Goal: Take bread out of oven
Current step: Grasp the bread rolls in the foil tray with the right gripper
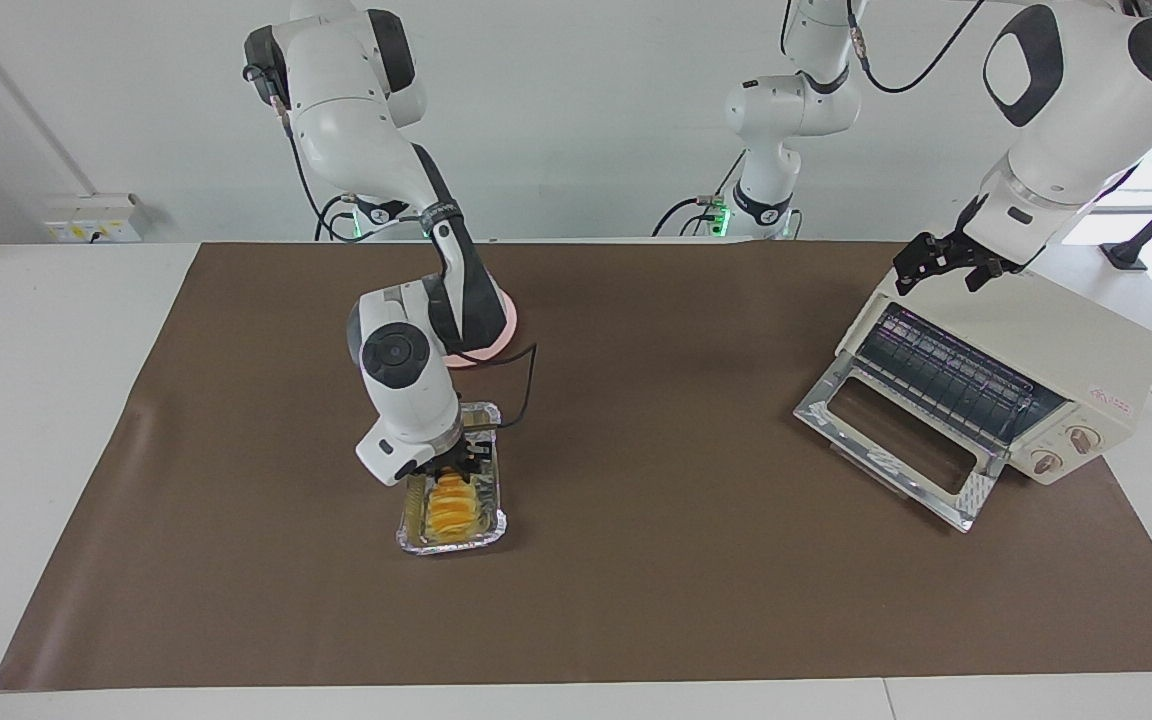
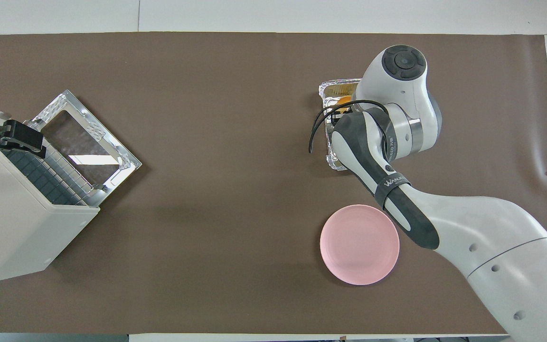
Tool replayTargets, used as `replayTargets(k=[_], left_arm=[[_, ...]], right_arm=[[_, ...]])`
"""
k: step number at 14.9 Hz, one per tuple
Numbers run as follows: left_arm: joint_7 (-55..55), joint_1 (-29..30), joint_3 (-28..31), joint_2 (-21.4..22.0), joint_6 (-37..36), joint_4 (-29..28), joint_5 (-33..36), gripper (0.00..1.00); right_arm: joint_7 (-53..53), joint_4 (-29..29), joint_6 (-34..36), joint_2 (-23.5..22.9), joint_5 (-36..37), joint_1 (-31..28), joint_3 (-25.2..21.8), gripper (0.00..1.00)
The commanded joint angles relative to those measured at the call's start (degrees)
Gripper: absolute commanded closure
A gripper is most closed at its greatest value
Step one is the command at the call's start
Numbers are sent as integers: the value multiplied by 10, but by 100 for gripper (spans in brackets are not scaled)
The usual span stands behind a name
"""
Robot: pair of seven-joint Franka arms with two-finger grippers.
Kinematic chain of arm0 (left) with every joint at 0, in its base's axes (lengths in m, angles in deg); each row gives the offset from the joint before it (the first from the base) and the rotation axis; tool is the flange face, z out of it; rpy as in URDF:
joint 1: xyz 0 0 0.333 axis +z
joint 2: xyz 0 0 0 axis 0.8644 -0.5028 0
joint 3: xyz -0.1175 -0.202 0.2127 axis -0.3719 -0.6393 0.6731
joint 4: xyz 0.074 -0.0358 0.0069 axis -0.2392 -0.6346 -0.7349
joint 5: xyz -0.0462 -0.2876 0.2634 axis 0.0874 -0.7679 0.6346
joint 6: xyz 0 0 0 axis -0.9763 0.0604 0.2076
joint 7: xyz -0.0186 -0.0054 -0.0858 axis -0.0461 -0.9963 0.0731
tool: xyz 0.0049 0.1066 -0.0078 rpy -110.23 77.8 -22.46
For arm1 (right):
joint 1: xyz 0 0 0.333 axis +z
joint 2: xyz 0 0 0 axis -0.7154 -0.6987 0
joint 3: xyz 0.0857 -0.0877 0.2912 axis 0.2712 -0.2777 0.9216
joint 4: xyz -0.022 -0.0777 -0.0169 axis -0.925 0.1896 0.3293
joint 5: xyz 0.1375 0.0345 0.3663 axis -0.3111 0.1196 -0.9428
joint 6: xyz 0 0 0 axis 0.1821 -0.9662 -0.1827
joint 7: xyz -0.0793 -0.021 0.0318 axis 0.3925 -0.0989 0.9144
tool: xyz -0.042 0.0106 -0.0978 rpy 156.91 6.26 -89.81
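Bread [image 1: 450,508] lay in the foil tray [image 1: 414,541] on the brown mat [image 1: 636,560], toward the right arm's end, well apart from the oven [image 1: 1056,350]. Right gripper [image 1: 453,472] was down in the tray over the loaf; whether its fingers had closed on the bread could not be told. Pink plate [image 2: 359,244] sat nearer the robots. Oven door [image 1: 896,440] lay dropped open. Left gripper [image 1: 941,268] hovered over the oven top, fingers spread, holding nothing.

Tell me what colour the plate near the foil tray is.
Pink, plain with no pattern; the plate shows best in the overhead view.
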Motion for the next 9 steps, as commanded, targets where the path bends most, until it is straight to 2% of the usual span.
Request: replayTargets(k=[1,4,9], left_arm=[[-1,-4,4,12,5,-13,5,0],[-1,-4,4,12,5,-13,5,0],[-1,-4,4,12,5,-13,5,0]], right_arm=[[-2,-1,6,8,7,-6,3,100],[-2,33,52,10,1,-10,3,100],[-3,52,109,42,-3,-11,4,100]])
